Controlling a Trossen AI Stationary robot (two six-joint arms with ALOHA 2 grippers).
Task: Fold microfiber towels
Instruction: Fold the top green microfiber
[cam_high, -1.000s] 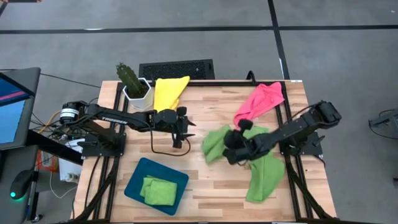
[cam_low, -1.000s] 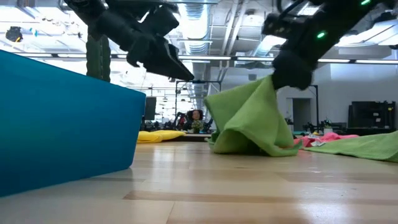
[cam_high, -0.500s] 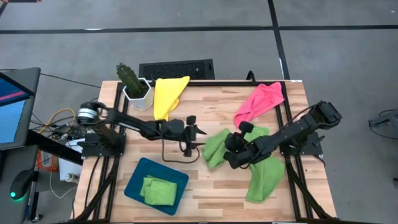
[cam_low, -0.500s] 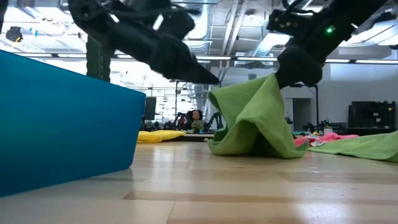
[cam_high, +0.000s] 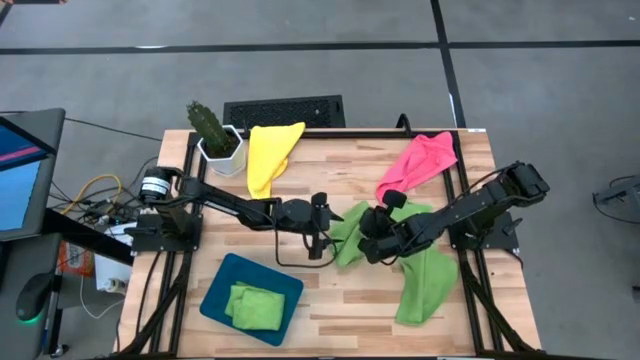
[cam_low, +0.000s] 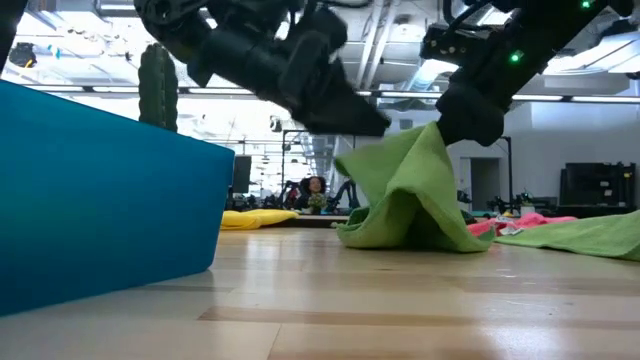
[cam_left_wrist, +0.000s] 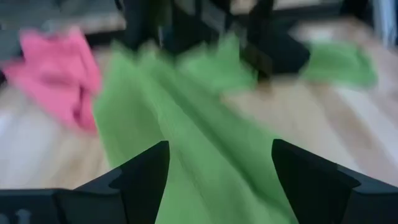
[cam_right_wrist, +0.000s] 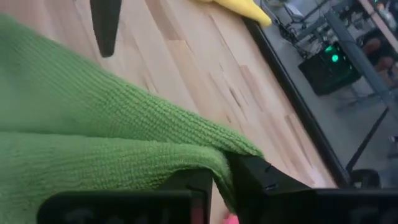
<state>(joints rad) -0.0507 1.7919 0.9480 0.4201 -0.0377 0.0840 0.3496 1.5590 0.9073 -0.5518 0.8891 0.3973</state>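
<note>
Two grippers meet at mid-table: the left gripper (cam_high: 322, 226), fingers (cam_left_wrist: 146, 180) spread wide, reaches the lime green towel (cam_low: 410, 195), while the right gripper (cam_high: 372, 228) pinches its peak, lifting it tent-like. Only the high view shows the folded green towel (cam_high: 252, 305) in the tray (cam_high: 217, 290); farther off lie yellow (cam_high: 270, 150) and pink (cam_high: 418, 165) towels.

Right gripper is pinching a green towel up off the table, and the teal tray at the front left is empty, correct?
Not quite. The right gripper does pinch a green towel up, but the teal tray is not empty: the high view shows a folded green towel in it.
</note>
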